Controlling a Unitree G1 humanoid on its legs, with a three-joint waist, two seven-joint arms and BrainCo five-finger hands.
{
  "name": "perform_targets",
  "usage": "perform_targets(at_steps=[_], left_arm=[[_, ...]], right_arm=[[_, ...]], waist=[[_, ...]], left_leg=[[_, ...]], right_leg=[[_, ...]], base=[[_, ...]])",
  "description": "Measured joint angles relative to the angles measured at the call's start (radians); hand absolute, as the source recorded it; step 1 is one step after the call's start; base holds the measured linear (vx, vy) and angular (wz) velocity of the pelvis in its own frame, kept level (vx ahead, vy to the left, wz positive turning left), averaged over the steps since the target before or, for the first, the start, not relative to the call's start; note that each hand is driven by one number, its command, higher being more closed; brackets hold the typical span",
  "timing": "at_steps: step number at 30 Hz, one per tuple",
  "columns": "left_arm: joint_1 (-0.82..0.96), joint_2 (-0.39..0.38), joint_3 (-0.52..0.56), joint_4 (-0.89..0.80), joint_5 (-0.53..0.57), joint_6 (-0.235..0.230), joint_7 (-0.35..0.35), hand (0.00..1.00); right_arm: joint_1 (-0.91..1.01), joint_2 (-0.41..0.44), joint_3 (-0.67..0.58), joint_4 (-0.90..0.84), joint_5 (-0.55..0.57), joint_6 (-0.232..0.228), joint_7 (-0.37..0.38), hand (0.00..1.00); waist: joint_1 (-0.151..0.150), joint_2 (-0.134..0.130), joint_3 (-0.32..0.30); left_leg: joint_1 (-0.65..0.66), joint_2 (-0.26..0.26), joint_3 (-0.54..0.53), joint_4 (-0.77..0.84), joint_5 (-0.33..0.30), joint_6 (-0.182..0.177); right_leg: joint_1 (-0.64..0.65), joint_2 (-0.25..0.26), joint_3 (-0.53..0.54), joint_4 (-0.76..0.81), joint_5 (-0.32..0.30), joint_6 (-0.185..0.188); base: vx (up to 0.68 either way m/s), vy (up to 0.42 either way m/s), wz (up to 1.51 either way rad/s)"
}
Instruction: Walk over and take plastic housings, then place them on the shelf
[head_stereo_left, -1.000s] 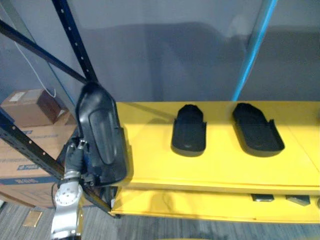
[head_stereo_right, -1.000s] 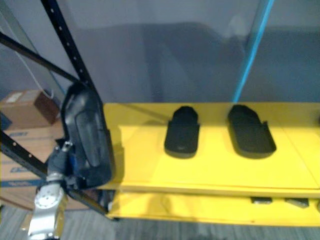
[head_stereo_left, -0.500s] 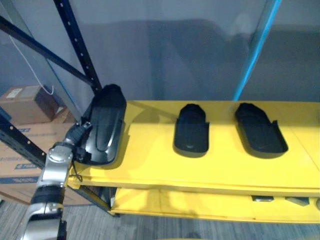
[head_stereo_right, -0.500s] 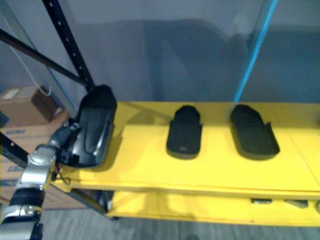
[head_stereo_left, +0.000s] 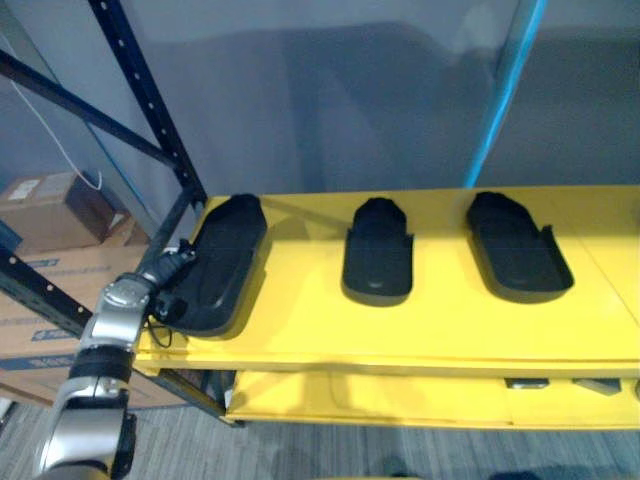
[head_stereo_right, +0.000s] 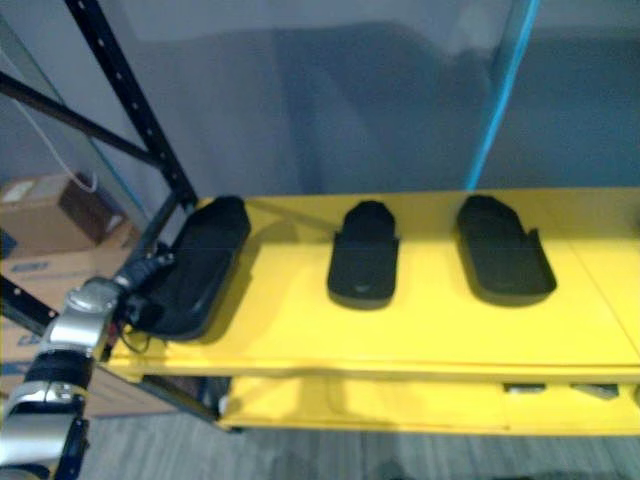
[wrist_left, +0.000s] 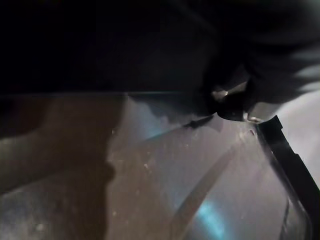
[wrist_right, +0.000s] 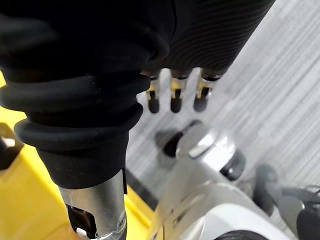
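A black plastic housing (head_stereo_left: 222, 265) lies flat at the left end of the yellow shelf (head_stereo_left: 440, 330). My left hand (head_stereo_left: 168, 287) is at its near left edge, shut on it, with the fingers mostly hidden by the housing; the left wrist view has the dark housing (wrist_left: 125, 45) pressed close. Two more black housings rest on the shelf, one in the middle (head_stereo_left: 378, 262) and one to the right (head_stereo_left: 517, 258). My right hand (wrist_right: 172, 97) hangs over the grey floor, its fingers relaxed and holding nothing.
A dark blue rack upright (head_stereo_left: 150, 105) with a diagonal brace stands just left of the held housing. Cardboard boxes (head_stereo_left: 50, 210) are stacked beyond it. A light blue post (head_stereo_left: 500, 95) rises behind the shelf. The lower yellow shelf (head_stereo_left: 400, 400) carries small dark parts at the right.
The held housing has swung from upright beside the rack down to lying flat on the shelf's left end. My left hand has gone forward and down with it.
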Motion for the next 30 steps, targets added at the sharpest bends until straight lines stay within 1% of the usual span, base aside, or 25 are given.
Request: perform_targets(at_steps=[1,3,6,7,9,10,12,14,17,19,23,26,30], left_arm=[[-0.001,0.000,0.000,0.021,0.000,0.020,0.010,1.00],[-0.009,-0.002,0.002,0.055,0.000,0.038,0.042,1.00],[-0.042,-0.008,0.023,0.082,-0.012,0.043,0.101,1.00],[-0.054,-0.009,0.056,0.095,-0.040,0.046,0.144,1.00],[-0.071,-0.014,0.082,0.103,-0.042,0.049,0.185,1.00],[-0.096,-0.037,0.090,0.105,-0.043,0.052,0.225,1.00],[-0.120,-0.050,0.093,0.101,-0.043,0.050,0.250,1.00],[-0.150,-0.055,0.101,0.098,-0.043,0.045,0.275,1.00],[-0.176,-0.068,0.125,0.087,-0.042,0.024,0.285,1.00],[-0.193,-0.071,0.125,0.087,-0.042,0.019,0.282,1.00],[-0.207,-0.076,0.125,0.085,-0.041,0.004,0.268,1.00],[-0.208,-0.077,0.121,0.085,-0.040,-0.004,0.244,1.00],[-0.207,-0.074,0.108,0.085,-0.038,-0.003,0.176,1.00]], right_arm=[[-0.004,0.004,-0.014,0.000,0.000,-0.001,0.000,0.00],[-0.009,0.004,-0.019,0.002,0.000,-0.002,0.000,0.00],[-0.014,0.005,-0.017,0.005,0.001,-0.003,-0.001,0.00],[-0.025,0.005,-0.013,0.006,0.001,-0.007,-0.003,0.00],[-0.042,0.005,-0.008,0.006,0.002,-0.008,-0.005,0.00],[-0.043,0.004,-0.008,0.007,0.003,-0.011,-0.006,0.00],[-0.047,0.002,-0.005,0.008,0.003,-0.012,-0.006,0.00],[-0.051,-0.006,0.030,0.008,0.005,-0.022,-0.007,0.00],[-0.063,-0.007,0.064,0.007,0.025,-0.024,-0.007,0.00],[-0.067,-0.006,0.078,0.008,0.025,-0.024,-0.007,0.00],[-0.071,-0.007,0.099,0.008,0.025,-0.025,-0.007,0.00],[-0.071,-0.008,0.099,0.008,0.025,-0.029,-0.007,0.00],[-0.071,-0.008,0.099,0.007,0.024,-0.030,-0.007,0.00]], waist=[[-0.003,0.002,0.004],[-0.006,0.004,0.020],[-0.012,0.007,0.039],[-0.019,0.006,0.052],[-0.028,0.004,0.072],[-0.028,0.002,0.075],[-0.028,-0.002,0.079],[-0.034,-0.014,0.094],[-0.054,-0.032,0.111],[-0.056,-0.036,0.117],[-0.058,-0.036,0.121],[-0.058,-0.036,0.121],[-0.056,-0.035,0.121]], left_leg=[[-0.005,0.000,0.005,0.000,0.000,0.000],[-0.005,0.001,0.016,0.001,0.000,0.000],[-0.004,0.005,0.019,0.003,0.000,-0.001],[-0.005,0.010,0.025,0.003,0.001,-0.002],[-0.006,0.014,0.031,0.003,0.003,-0.004],[-0.024,0.018,0.036,0.001,0.003,-0.005],[-0.039,0.019,0.041,0.001,0.006,-0.005],[-0.041,0.020,0.045,0.001,0.007,-0.005],[-0.044,0.019,0.046,0.001,0.007,-0.005],[-0.049,0.019,0.048,0.000,0.007,-0.005],[-0.056,0.016,0.052,0.001,0.008,-0.003],[-0.054,0.017,0.052,0.005,0.008,-0.003],[-0.034,0.017,0.061,0.006,0.008,-0.003]], right_leg=[[-0.009,0.001,0.004,0.002,0.001,0.002],[-0.013,0.004,0.011,0.003,0.001,0.002],[-0.017,0.010,0.019,0.007,0.000,0.000],[-0.028,0.014,0.029,0.016,-0.002,-0.003],[-0.033,0.015,0.032,0.021,-0.002,-0.004],[-0.054,0.015,0.042,0.028,-0.003,-0.005],[-0.074,0.016,0.050,0.035,-0.002,-0.005],[-0.082,0.017,0.060,0.043,-0.002,-0.005],[-0.085,0.017,0.065,0.047,-0.002,-0.005],[-0.095,0.017,0.080,0.053,-0.002,-0.005],[-0.106,0.017,0.091,0.057,-0.002,-0.005],[-0.105,0.023,0.098,0.057,-0.001,-0.005],[-0.096,0.025,0.113,0.057,-0.001,-0.005]], base=[[0.04,-0.005,-0.07],[0.03,-0.007,-0.10],[0.01,-0.012,-0.07],[-0.01,-0.018,-0.14],[-0.03,-0.009,-0.11],[-0.04,0.006,-0.06],[-0.02,0.004,-0.09],[-0.01,-0.002,-0.11],[0.00,0.000,0.00],[-0.02,0.013,-0.04],[0.00,0.002,-0.01],[0.00,0.000,0.00],[-0.01,0.000,-0.05]])
